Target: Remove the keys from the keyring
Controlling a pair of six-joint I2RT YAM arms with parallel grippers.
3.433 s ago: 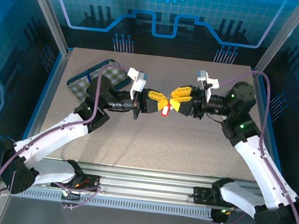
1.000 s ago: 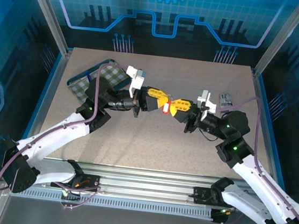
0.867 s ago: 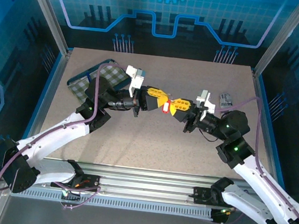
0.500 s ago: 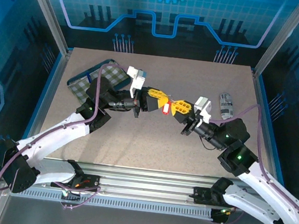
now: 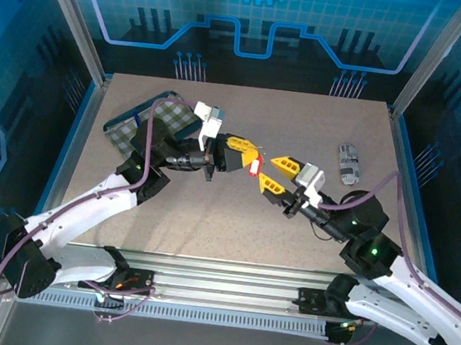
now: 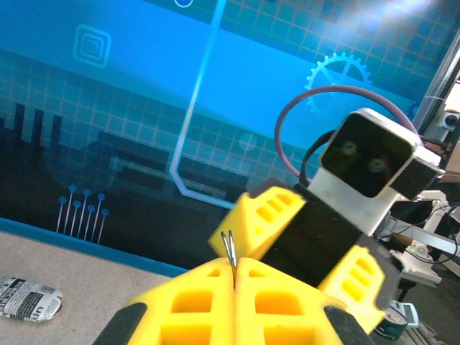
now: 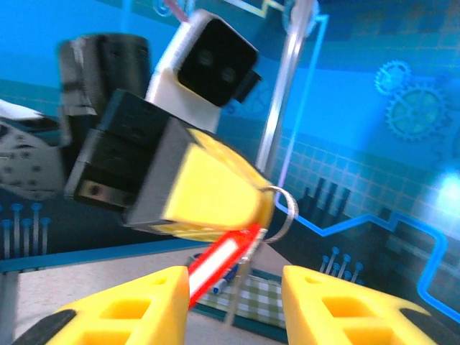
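Keyring, a small red tag on a thin metal ring, hangs in the air over the middle of a broad tan surface inside a blue-walled enclosure. Two white robot arms reach inward from the near edge, the left arm from the lower left and the right arm from the lower right. The left claw has yellow fingers and is pressed closed on the keyring. Its wrist view shows the fingers touching along their length, with the wire of the ring poking up from the seam between them. The right claw faces it from just beside the tag, its two yellow fingers spread apart and gripping nothing. In the right wrist view the tag shows in the gap above those spread fingers. A flat checked tray with a blue rim lies at the far left of the surface, partly under the left arm. A grey-and-black patterned cylinder lies on its side near the far right edge, well apart from both claws. Seen from the right wrist, the tag slants down from the left claw's tip and the ring curves out beside it. A thin grey sliver hanging below the ring may be one of the keys seen edge-on, though blur makes that uncertain.
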